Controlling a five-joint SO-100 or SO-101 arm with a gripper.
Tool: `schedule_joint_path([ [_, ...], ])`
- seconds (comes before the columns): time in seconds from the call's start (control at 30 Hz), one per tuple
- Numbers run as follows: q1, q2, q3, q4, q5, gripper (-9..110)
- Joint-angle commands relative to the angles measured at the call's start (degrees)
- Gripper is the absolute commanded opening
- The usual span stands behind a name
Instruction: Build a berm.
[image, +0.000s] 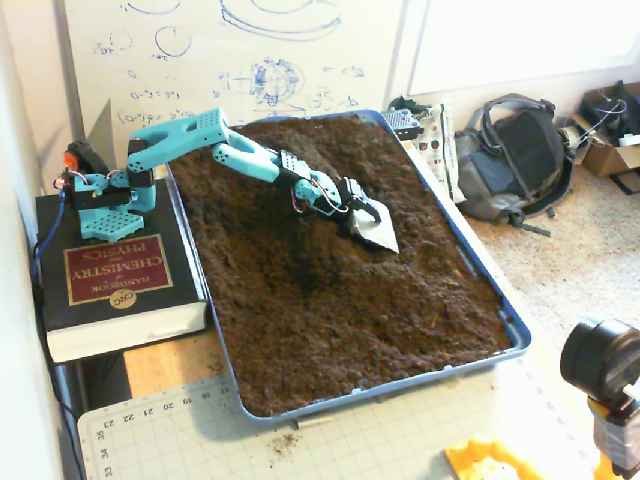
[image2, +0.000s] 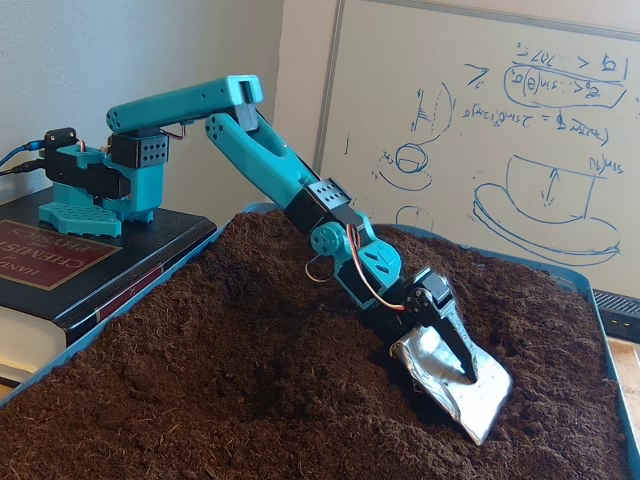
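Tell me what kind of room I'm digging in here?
Probably an office or lab used as a workshop: a whiteboard with sketches behind the soil tray, a backpack on the carpet, and the arm's base standing on a chemistry handbook.

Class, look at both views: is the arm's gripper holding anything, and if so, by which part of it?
Yes. The gripper holds a crumpled silvery foil sheet used as a scoop blade; its jaws clamp the sheet's upper end, while the lower edge rests on the soil.
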Motion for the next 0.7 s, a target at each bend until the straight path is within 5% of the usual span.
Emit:
schedule_joint_path([
  [0.0, -1.23, 4.48, -2.55, 12.13, 0.00, 0],
  [0.3, -1.58, 8.35, -2.55, 35.33, 0.00, 1],
  [0.67, -1.67, 14.77, -2.81, 46.67, 0.18, 1],
])
